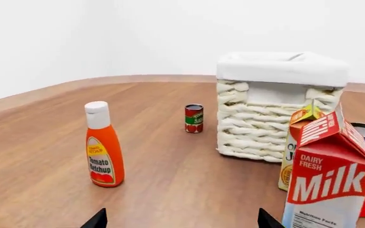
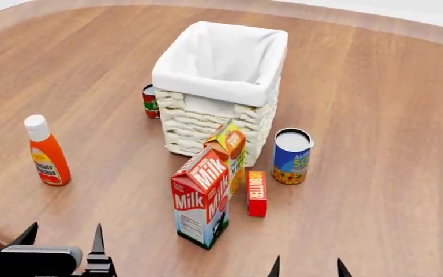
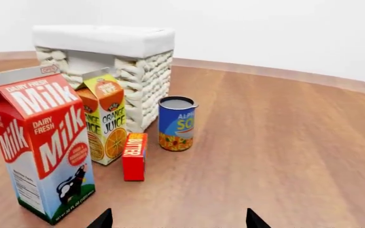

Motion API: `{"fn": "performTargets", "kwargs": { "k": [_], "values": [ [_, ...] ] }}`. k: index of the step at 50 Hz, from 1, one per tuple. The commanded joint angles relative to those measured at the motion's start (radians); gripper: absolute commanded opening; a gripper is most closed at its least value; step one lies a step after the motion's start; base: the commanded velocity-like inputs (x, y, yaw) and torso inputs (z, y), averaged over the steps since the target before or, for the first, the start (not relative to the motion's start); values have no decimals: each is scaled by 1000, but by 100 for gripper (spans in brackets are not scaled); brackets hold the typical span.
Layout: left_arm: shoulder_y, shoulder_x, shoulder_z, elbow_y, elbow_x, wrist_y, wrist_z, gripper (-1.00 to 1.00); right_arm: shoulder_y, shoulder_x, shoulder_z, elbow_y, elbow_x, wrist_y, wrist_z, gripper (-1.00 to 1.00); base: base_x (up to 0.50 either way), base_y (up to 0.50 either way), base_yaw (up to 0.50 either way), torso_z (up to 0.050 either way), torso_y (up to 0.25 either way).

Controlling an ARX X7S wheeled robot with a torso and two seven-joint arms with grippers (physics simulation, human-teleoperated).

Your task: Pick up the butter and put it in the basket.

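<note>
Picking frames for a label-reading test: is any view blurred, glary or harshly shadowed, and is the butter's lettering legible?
Head view: sharp, even light, faint shadows, no glare; butter lettering small but readable. Right wrist view: sharp, lettering clearest. Left wrist view: sharp, but the milk hides nearly all the butter.

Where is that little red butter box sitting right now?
In the head view the butter lies on its narrow side on the table, in front of the basket, just right of the orange juice carton and milk carton, with the blue can behind it to the right.
</note>
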Motion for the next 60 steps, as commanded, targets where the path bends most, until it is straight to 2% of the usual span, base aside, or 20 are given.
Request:
{"fn": "performTargets", "kwargs": {
  "k": [1, 23, 27, 31, 36, 38, 41, 47, 60],
  "values": [
    [-9, -26, -31, 109, -65, -97, -12, 100, -9, 8, -6, -28, -1, 22, 21, 100, 0, 0, 0, 0, 0],
    [-29, -35, -35, 111, -87, -108, -29, 100, -12, 16, -3, -45, 17, 20, 45, 100, 14, -56, 0, 0, 0],
    [-50, -52, -63, 264, -172, -265, -49, 100, -22, 25, -9, -73, 19, 43, 45, 100, 0, 0, 0, 0, 0],
    [-76, -81, -48, 367, -194, -388, -67, 100, -41, 33, -7, -103, 17, 37, 53, 100, 177, 57, 0, 0, 0],
    [-99, -93, -42, 422, -185, -434, -98, 100, -58, 40, -6, -107, 19, 34, 58, 100, 469, 151, 0, 0, 0],
    [-104, -95, -31, 425, -138, -402, -126, 100, -64, 41, -7, -108, 21, 33, 59, 100, 476, 153, 0, 0, 0],
    [-114, -107, -69, 496, -226, -460, -101, 100, -88, 45, -5, -130, 23, 39, 67, 100, 476, 153, 0, 0, 0],
    [-67, -122, -76, 554, -233, -458, -108, 100, -115, 50, -8, -153, 22, 43, 77, 100, 476, 153, 0, 0, 0],
    [-54, -123, -65, 562, -229, -455, -118, 100, -140, 63, -17, -217, 32, 59, 80, 100, 99, 32, 0, 0, 0]
  ]
}}
